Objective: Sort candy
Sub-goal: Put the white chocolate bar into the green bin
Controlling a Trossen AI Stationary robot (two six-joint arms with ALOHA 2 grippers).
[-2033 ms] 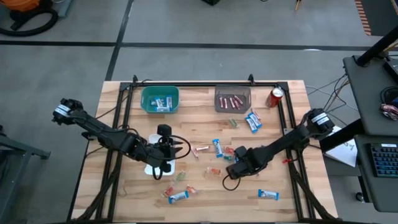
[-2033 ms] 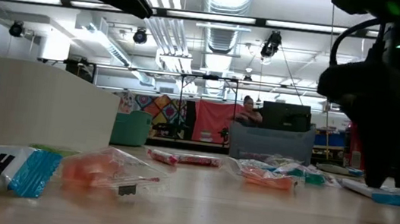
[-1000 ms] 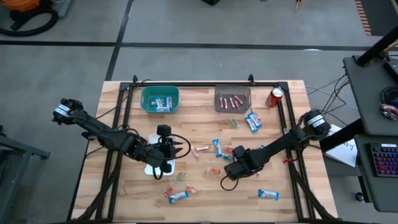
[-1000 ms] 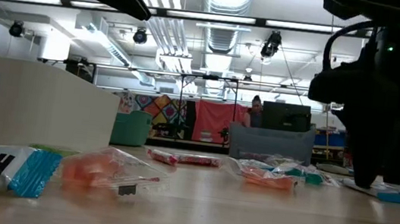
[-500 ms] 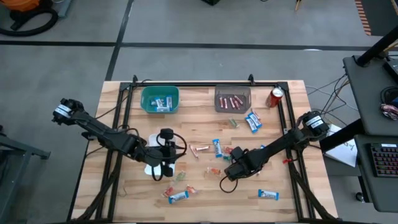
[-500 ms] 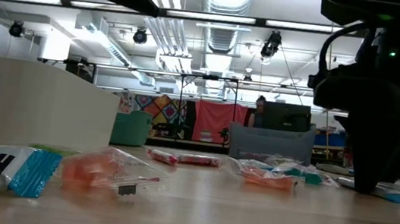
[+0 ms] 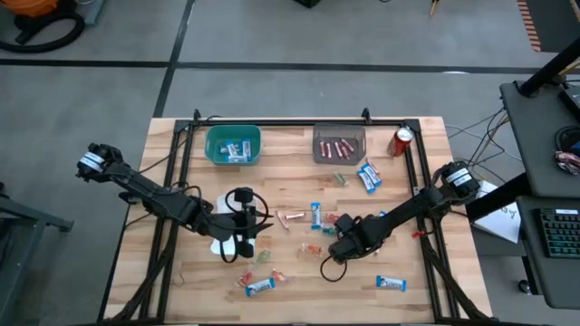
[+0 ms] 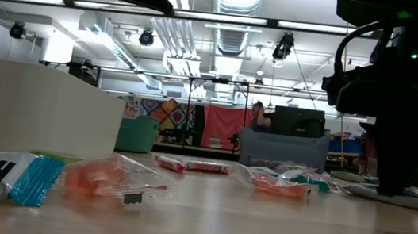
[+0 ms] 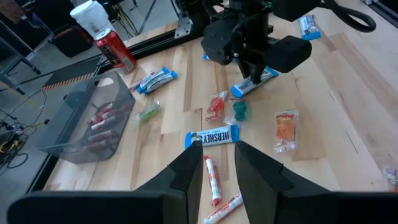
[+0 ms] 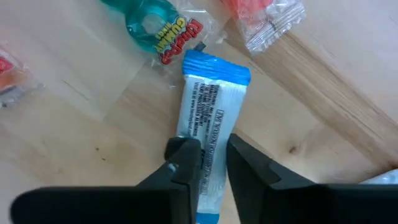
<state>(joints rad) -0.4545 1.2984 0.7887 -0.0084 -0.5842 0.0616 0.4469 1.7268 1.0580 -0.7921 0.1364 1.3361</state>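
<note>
We find the right gripper (image 10: 210, 163) has stayed down since the earlier frames and still sits on the table, fingers narrowly parted astride a blue-and-white mini bar (image 10: 206, 118) lying flat mid-table beside a green ring gummy (image 10: 151, 28); we judge a grasp imminent. The left gripper (image 9: 214, 163), jaws slightly apart and empty, has shifted little, hovering beside the white bin (image 8: 34, 111) to the left of another mini bar (image 9: 213, 136).

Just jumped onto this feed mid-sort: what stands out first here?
The right claw is down at mid-table, its fingers straddling a blue-and-white mini bar beside a teal gummy ring. The left claw hangs slightly open to the left of another mini bar and pink sticks. At the far edge, a teal bin and grey bin already hold candy.
</note>
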